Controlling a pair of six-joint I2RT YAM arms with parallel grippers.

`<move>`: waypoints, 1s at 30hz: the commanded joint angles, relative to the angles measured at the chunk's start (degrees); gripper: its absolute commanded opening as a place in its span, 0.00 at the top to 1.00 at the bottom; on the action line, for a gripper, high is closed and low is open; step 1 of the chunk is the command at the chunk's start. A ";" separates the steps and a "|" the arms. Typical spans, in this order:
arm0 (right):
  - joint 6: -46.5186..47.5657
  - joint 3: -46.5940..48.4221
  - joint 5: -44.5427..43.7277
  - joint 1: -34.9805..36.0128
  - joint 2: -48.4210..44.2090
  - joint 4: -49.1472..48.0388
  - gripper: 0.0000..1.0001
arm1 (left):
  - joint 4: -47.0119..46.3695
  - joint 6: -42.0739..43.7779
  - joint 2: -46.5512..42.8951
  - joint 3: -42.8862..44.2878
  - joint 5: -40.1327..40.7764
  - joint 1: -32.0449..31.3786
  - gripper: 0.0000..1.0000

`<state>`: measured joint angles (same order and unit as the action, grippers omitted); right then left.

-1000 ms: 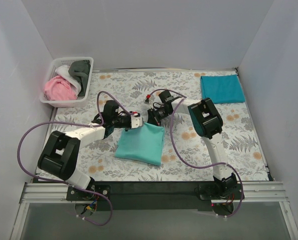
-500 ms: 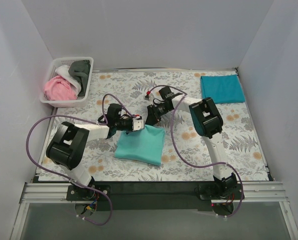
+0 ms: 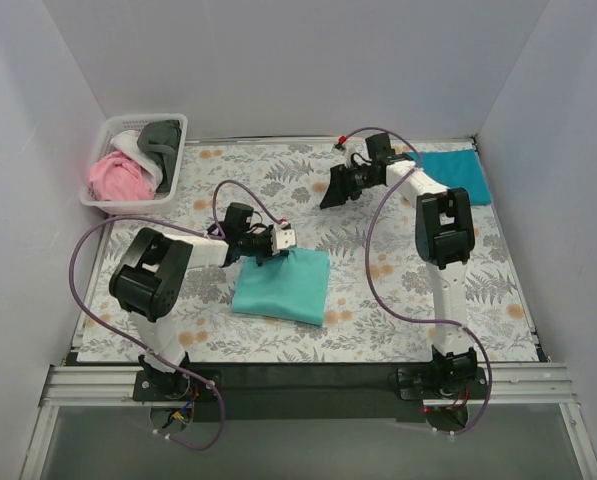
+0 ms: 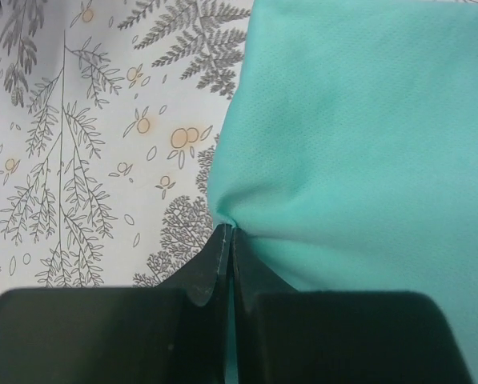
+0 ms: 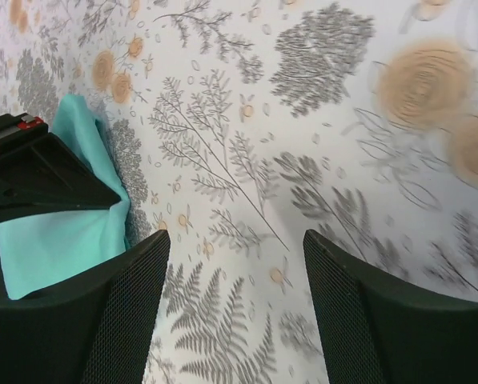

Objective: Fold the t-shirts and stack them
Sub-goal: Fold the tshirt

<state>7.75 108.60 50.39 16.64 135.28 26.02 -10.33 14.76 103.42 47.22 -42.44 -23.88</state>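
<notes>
A mint-turquoise t-shirt (image 3: 283, 285) lies folded in a rough square on the floral cloth, left of centre. My left gripper (image 3: 273, 250) is shut on the middle of its far edge; in the left wrist view the black fingertips (image 4: 222, 248) pinch a pucker of the mint fabric (image 4: 359, 144). My right gripper (image 3: 328, 198) hangs open over bare cloth further back, holding nothing; its mesh fingers (image 5: 118, 320) stand wide apart, with the mint t-shirt (image 5: 54, 240) at the left edge of that view. A darker teal-blue t-shirt (image 3: 456, 178) lies folded at the back right, partly behind the right arm.
A white basket (image 3: 103, 195) at the back left holds pink (image 3: 116, 178), white and dark grey (image 3: 161, 135) t-shirts. The floral cloth (image 3: 478, 270) covers the table. White walls close in the left, back and right sides.
My right gripper let go of the middle of the mint t-shirt's far edge, opened, and swung back and to the right. My left gripper moved down, still pinching that edge.
</notes>
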 commanded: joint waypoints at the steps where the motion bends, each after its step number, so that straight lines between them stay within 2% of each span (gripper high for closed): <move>1: 1.04 1.09 -1.44 -2.49 -7.57 3.24 0.37 | 5.84 -4.21 2.30 4.98 5.08 -0.12 0.98; 4: 2.62 -2.32 -1.52 -3.55 -11.95 5.44 0.36 | 7.77 -8.42 2.84 7.70 7.80 -0.12 0.87; 5: 3.06 -3.47 -1.61 -3.46 -13.28 6.05 0.36 | 8.47 -9.65 2.23 8.49 7.98 0.06 0.79; 8: 2.89 -10.23 0.93 -3.37 -19.43 6.24 0.37 | 13.66 -14.05 -1.62 11.48 5.53 1.54 0.70; 9: 2.19 -12.25 2.42 -3.11 -22.31 6.32 0.38 | 15.49 -18.59 -2.68 13.23 2.82 2.25 0.64; 15: 0.43 -24.91 8.22 2.15 -31.56 5.71 0.49 | 28.40 -34.00 -10.32 19.48 -8.52 8.93 0.63; 18: -1.42 -30.71 10.68 7.16 -33.50 3.08 0.52 | 33.69 -41.55 -13.58 18.00 -15.11 10.52 0.64; 20: -2.38 -32.82 10.69 11.19 -33.68 1.24 0.55 | 35.37 -47.26 -15.34 13.63 -20.11 10.87 0.65; 22: -4.57 -35.46 11.48 13.40 -33.68 -0.78 0.58 | 34.33 -51.66 -18.14 9.05 -22.77 10.87 0.66; 23: -6.06 -36.78 11.66 15.15 -33.59 -4.45 0.60 | 33.28 -56.64 -19.12 6.94 -25.13 10.87 0.67; 24: -11.04 -40.27 11.92 15.78 -34.20 -7.01 0.61 | 30.66 -58.43 -20.00 2.48 -25.85 10.87 0.67; 27: -18.87 -45.04 12.19 17.63 -35.09 -15.96 0.62 | 25.29 -64.67 -22.47 -3.87 -26.73 10.87 0.68; 30: -21.89 -48.12 12.19 19.04 -33.26 -19.95 0.62 | 20.88 -69.23 -20.72 -8.35 -25.60 10.87 0.68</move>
<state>-6.72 61.76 60.77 35.18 102.69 15.81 16.14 -45.60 83.22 41.65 -65.36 -13.08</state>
